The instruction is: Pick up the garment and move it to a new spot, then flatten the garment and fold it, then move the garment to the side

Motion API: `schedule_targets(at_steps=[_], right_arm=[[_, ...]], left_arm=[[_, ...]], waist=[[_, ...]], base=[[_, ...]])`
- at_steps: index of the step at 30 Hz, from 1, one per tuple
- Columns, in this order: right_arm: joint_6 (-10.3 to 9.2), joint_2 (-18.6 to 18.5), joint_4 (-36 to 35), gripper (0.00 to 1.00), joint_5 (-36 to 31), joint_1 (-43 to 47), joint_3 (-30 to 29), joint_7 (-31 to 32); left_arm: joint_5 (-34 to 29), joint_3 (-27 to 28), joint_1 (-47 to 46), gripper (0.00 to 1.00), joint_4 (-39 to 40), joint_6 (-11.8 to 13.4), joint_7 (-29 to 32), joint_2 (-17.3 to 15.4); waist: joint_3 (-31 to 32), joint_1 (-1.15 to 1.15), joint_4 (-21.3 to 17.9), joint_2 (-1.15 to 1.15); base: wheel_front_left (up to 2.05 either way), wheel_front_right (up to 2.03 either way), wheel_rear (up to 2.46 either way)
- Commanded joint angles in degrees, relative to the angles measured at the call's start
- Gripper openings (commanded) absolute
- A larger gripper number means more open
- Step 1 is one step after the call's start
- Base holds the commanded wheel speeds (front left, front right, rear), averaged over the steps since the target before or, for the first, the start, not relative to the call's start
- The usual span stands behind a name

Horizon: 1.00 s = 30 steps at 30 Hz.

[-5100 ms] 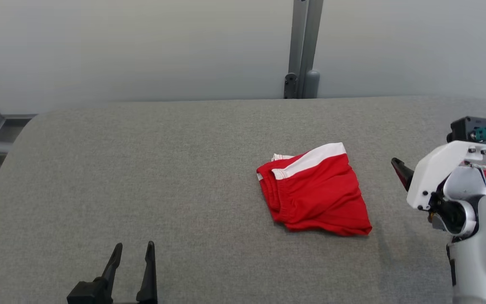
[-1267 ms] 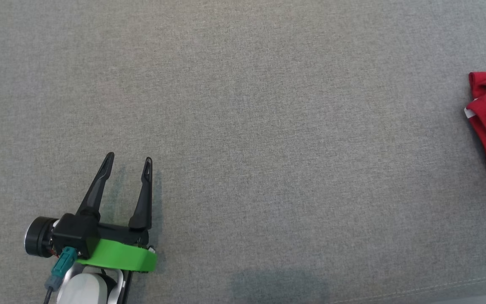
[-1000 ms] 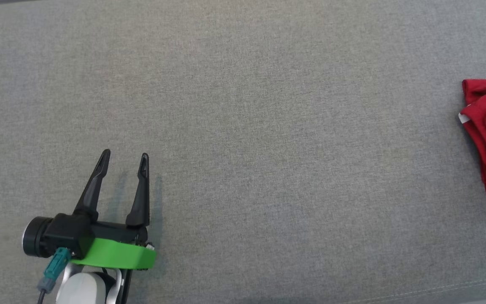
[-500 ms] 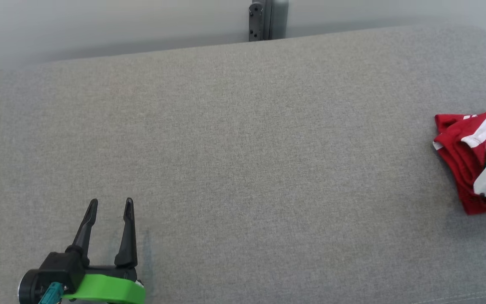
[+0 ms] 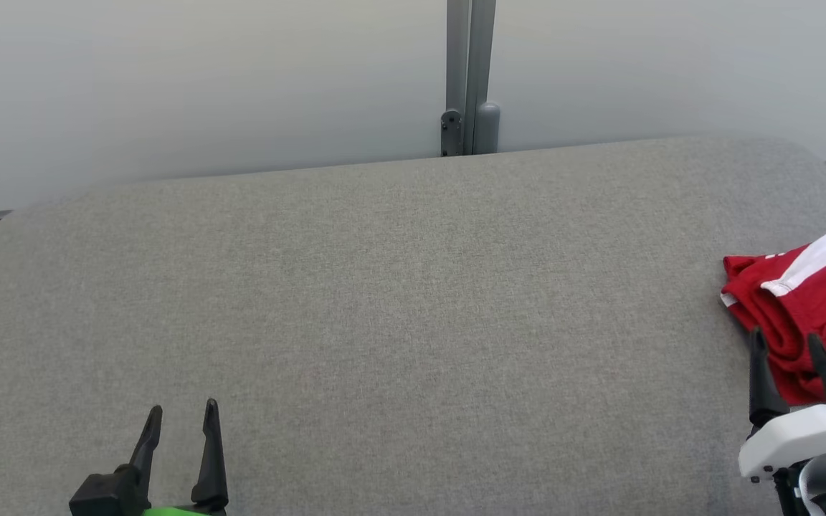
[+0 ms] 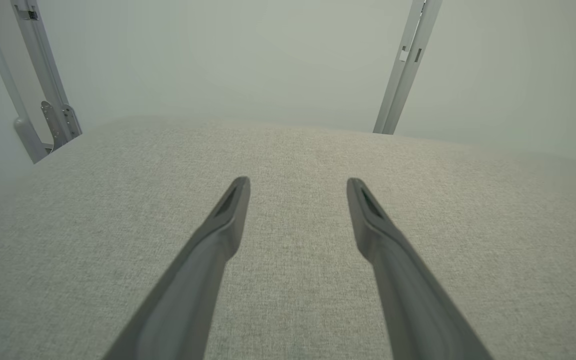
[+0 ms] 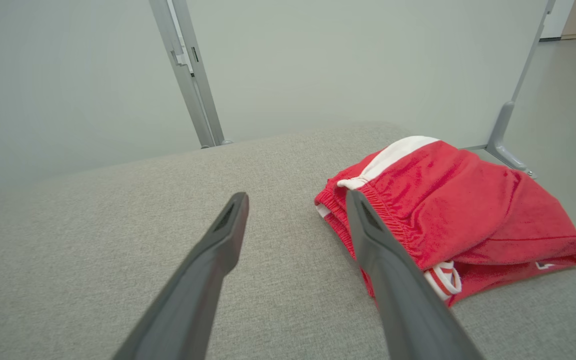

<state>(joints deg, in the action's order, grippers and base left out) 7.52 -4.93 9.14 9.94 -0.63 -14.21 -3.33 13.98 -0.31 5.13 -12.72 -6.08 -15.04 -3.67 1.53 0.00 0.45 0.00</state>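
Red-and-white folded shorts [image 5: 814,301] on grey fabric tabletop [image 5: 384,301], right hand [image 5: 784,337] fingers apart just beside them, left hand [image 5: 183,406] likewise apart

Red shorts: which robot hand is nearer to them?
Right. The right hand is just beside the red shorts, at their near edge; the left hand is far to their left.

Open passage over the left and centre of the grey table [image 5: 384,322]. The folded red garment [image 5: 814,294] obstructs the right edge; an upright post [image 5: 467,72] stands behind.
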Motion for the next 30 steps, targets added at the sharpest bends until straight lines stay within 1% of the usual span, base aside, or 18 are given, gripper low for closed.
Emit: schedule_targets(at_steps=[1, 7, 12, 19, 30], right_arm=[[-0.08, 0.2, -1.6, 1.00, -0.7, 1.9, 0.9, -0.4], [-0.08, 0.7, -5.5, 1.00, -2.8, 6.7, 6.2, -2.2], [-0.08, 1.0, -6.8, 1.00, -4.2, 9.7, 8.7, -5.6], [-0.08, 1.5, -4.9, 1.00, -5.4, 12.3, 9.4, -7.8], [-0.08, 1.9, -3.0, 1.00, -4.3, 13.0, 9.3, -9.7]], left_arm=[[-0.4, 0.1, 0.9, 1.00, -1.2, -0.2, -0.1, 0.0], [-0.8, 0.4, 1.4, 1.00, -3.9, -0.3, -0.1, 0.3], [-0.9, 0.0, 1.5, 1.00, -5.8, -0.3, -0.1, 0.5], [-1.2, 0.2, 2.3, 1.00, -6.7, -0.4, -0.1, 0.6], [-1.8, 0.0, 2.8, 1.00, -5.5, -0.6, -0.1, 0.7]], waist=[[1.8, 0.00, 1.0, 0.00], [3.5, 0.00, 1.5, 0.00], [4.5, 0.00, 2.9, 0.00], [5.5, 0.00, 3.6, 0.00], [5.9, 0.00, 3.8, 0.00]], base=[[0.00, 0.00, 0.00], [0.00, 0.00, 0.00], [0.00, 0.00, 0.00], [0.00, 0.00, 0.00], [0.00, 0.00, 0.00]])
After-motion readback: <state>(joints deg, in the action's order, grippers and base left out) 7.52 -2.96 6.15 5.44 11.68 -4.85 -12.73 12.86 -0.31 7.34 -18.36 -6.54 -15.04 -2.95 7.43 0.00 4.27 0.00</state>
